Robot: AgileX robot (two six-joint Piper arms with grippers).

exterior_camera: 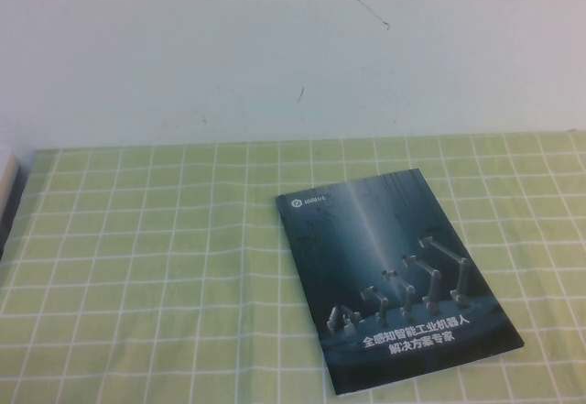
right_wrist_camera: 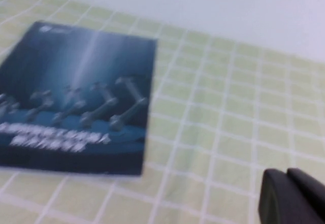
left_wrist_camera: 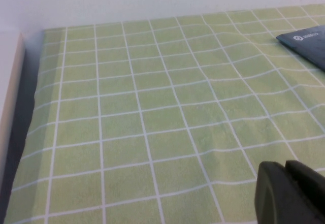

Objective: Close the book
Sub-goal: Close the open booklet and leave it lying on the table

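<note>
On the surface: book (exterior_camera: pixel 396 280) is lying flat with its dark front cover facing up, right of centre on the green checked cloth (exterior_camera: pixel 137 267), sitting a little askew to the grid; it is looking closed already.
left gripper (left_wrist_camera: pixel 290 193): showing only as a dark tip in its wrist view, hovering over bare cloth, well apart from the book, whose corner is peeking in at the far side; open or closed, cannot tell.
right gripper (right_wrist_camera: pixel 292 197): hanging near the book, not touching it; open or closed, cannot tell.
high view: neither gripper is showing.
handling: probably light, thin and floppy; glossy cover is likely sliding under a sideways push.
where to hold: judging a free corner or long edge best, pinching lightly, or pressing flat on the cover.
task state: nothing seems to be left standing open.
</note>
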